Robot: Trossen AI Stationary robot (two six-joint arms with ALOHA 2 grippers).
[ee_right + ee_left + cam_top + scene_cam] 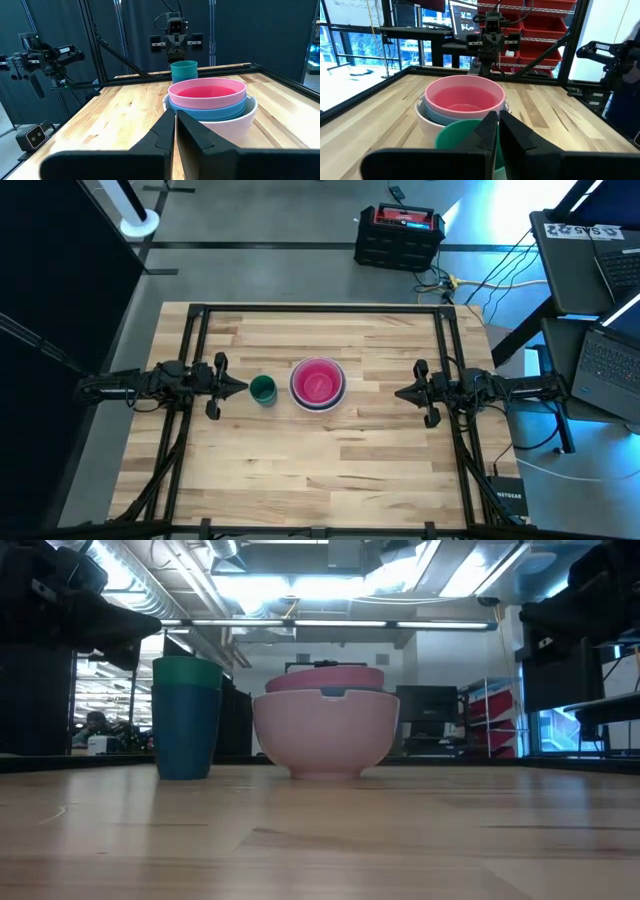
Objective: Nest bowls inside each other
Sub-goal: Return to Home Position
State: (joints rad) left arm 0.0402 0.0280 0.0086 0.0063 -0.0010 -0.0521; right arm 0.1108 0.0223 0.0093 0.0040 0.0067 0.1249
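The bowls (318,383) stand nested in one stack on the middle of the table. A pink bowl (207,94) sits on top, a light blue bowl (220,111) under it and a white bowl (235,125) outermost, resting on its base (326,772). A small green cup (263,389) nested in a blue cup stands upright just left of the stack. My left gripper (243,388) points level at the cup from the table's left, shut, higher than the cup's rim (186,662). My right gripper (398,392) points level at the stack from the right, shut and well apart from it.
Black frame rails (196,360) run along the table's left, right and far sides. A black crate (398,235) sits on the floor beyond the far edge, and laptops (610,350) stand off the right side. Bare wood (320,470) lies between the stack and the near edge.
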